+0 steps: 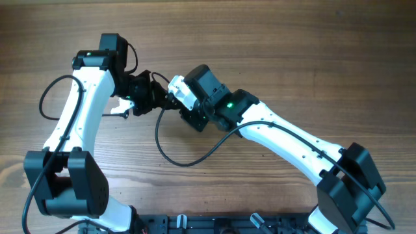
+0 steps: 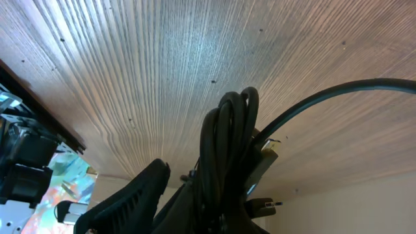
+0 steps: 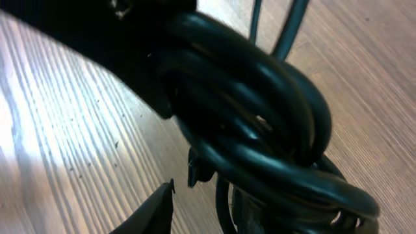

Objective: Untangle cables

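Note:
The cables [image 1: 158, 92] form a tight black knotted bundle held above the wooden table between the two grippers. My left gripper [image 1: 144, 97] is shut on the bundle [image 2: 227, 149], which rises from between its jaws. One finger [image 2: 130, 195] shows; the other is hidden behind the cords. A gold plug [image 2: 270, 151] sticks out of the bundle. The right arm's own wire trails out in a loop. My right gripper [image 1: 170, 96] is right at the knot [image 3: 260, 117]. Its visible finger [image 3: 156, 211] stands clear of the cords with a gap.
The left arm's own wire [image 1: 45, 97] loops out to the left of the arm. A black rack [image 1: 214, 224] runs along the table's front edge between the arm bases. Bare wood table [image 1: 312, 52] lies at the back and right.

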`<state>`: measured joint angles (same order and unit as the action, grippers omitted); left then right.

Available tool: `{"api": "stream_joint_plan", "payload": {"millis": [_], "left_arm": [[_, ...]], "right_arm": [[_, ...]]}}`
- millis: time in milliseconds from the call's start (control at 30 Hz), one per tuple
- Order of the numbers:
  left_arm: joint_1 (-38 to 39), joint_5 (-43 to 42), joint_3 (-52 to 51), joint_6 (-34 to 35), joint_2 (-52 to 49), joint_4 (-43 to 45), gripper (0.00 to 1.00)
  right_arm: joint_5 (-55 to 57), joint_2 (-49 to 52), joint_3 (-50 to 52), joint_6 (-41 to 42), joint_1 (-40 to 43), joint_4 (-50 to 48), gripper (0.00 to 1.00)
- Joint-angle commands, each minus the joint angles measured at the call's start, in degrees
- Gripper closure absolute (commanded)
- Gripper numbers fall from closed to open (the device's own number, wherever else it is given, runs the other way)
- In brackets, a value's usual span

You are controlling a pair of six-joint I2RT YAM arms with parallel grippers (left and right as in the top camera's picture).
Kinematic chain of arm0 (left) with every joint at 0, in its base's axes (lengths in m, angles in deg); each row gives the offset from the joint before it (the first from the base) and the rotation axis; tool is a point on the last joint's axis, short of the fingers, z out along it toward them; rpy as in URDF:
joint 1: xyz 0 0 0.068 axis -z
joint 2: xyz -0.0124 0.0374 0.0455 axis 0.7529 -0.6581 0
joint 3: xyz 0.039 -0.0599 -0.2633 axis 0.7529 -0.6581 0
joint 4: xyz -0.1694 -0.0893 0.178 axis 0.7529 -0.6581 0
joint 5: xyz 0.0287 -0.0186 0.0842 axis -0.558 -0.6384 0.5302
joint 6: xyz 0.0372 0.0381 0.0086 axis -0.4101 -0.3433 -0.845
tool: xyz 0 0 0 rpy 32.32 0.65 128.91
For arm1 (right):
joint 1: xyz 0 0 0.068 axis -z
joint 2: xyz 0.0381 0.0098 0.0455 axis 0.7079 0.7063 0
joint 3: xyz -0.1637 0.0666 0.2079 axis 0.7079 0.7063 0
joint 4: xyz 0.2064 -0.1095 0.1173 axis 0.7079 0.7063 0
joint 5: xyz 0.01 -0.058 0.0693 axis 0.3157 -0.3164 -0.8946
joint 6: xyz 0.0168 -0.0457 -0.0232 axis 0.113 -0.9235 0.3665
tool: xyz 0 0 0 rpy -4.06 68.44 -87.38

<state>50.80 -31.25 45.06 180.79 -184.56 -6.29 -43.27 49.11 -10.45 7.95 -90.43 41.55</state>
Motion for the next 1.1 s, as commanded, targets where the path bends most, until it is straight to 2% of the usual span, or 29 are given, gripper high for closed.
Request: {"api": "stream_joint_plan", "payload": {"millis": [0,33,67,100,133,300,467,700,1000,1067], "left_arm": [[0.5,-4.2,0.1,-3.8,0.2,-2.0,0.96],[0.5,-4.5,0.1,-4.5,0.2,-2.0,0.96],[0.5,-4.5,0.1,-4.8,0.2,-2.0,0.96],[0.5,-4.5,0.1,-4.9,0.2,-2.0,0.96],[0.5,-4.4,0.1,-5.0,0.2,-2.1,0.96],[0.4,-3.1,0.1,-5.3,0.2,-2.0,0.96],[0.1,-0.9,0.1,-4.9,0.2,-2.0,0.96],[-0.8,1.4,0.1,-4.6,0.2,-1.9,0.96],[-1.0,2.2,0.1,-4.6,0.2,-1.9,0.96],[-1.0,2.1,0.1,-4.7,0.2,-1.9,0.96]], "right_arm": [[4.9,1.3,-0.8,2.3,0.8,-2.0,0.67],[4.9,1.6,-0.8,2.3,0.8,-2.0,0.69],[5.0,1.7,-0.8,2.6,0.8,-1.9,0.78],[5.0,1.8,-0.8,3.3,0.9,-1.9,0.92],[5.1,1.8,-0.8,4.5,1.0,-1.9,0.96],[5.6,-0.3,-0.9,12.0,3.1,-1.6,0.96],[3.0,-8.3,-0.9,16.2,7.8,0.5,0.96],[-1.8,-16.4,-0.9,17.3,11.2,1.6,0.96],[-4.8,-16.7,-0.9,17.0,11.2,5.2,0.95],[-9.2,-15.7,-0.9,15.5,11.1,5.2,0.73]]}}
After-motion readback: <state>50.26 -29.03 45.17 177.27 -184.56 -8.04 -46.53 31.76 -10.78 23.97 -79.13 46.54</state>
